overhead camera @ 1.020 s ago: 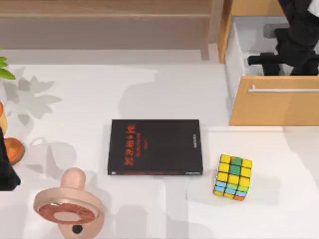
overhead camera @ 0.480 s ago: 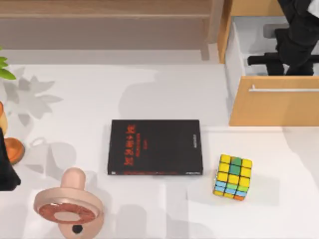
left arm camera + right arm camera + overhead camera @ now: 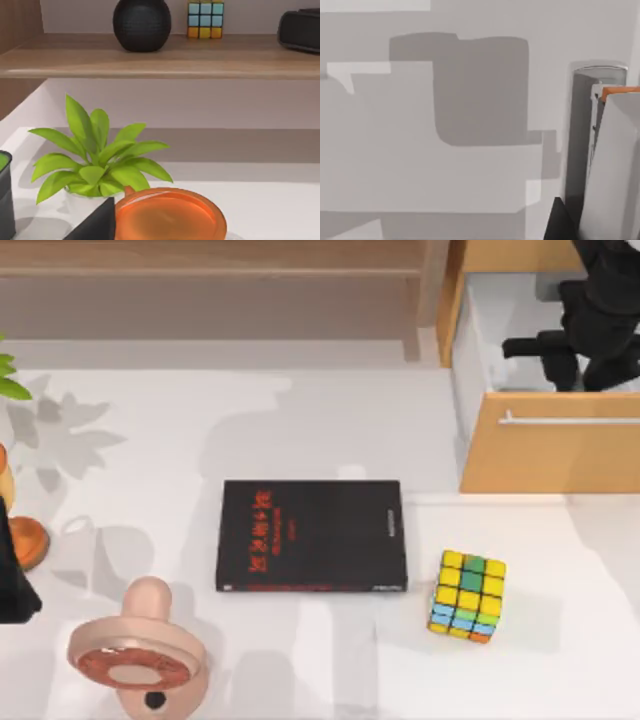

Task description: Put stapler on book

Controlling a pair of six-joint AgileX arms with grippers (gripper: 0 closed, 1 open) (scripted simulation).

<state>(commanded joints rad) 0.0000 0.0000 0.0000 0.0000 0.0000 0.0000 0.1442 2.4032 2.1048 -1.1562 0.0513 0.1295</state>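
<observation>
At the worktop's near edge, towards its left corner, lies a pink ring-shaped toy (image 3: 135, 652). The multicoloured puzzle cube (image 3: 467, 595) stands nearer the right. The left arm (image 3: 12, 580) is parked at the left edge, beside an orange dish (image 3: 170, 217) and a leafy plant (image 3: 97, 160). I cannot tell whether its claw is spread or pressed together.

The book (image 3: 311, 535) lies flat at the middle of the worktop with nothing on its cover. Its red characters are too small to read. So is the short line of white text near its right edge.

Farther off, past the far right corner, an open wooden drawer (image 3: 550, 455) juts out, and the right claw (image 3: 578, 368) hangs inside it. I cannot tell whether that claw is spread or pinching anything. In the right wrist view a pale grey bar with an orange strip at one end, probably the stapler (image 3: 612, 165), stands close by the camera against the drawer's pale inside.

The main risk, as I judge it, is an uncertain grip. If the stapler is held only at one end, it could swing or slip on the way out. The arm could also catch the drawer's front panel as it lifts. Over the book, a drop from too high could send the slim bar sliding off the smooth cover towards the cube.

On the shelf (image 3: 160, 55) beyond stand a black vase (image 3: 142, 22) and a second cube (image 3: 205, 19).
</observation>
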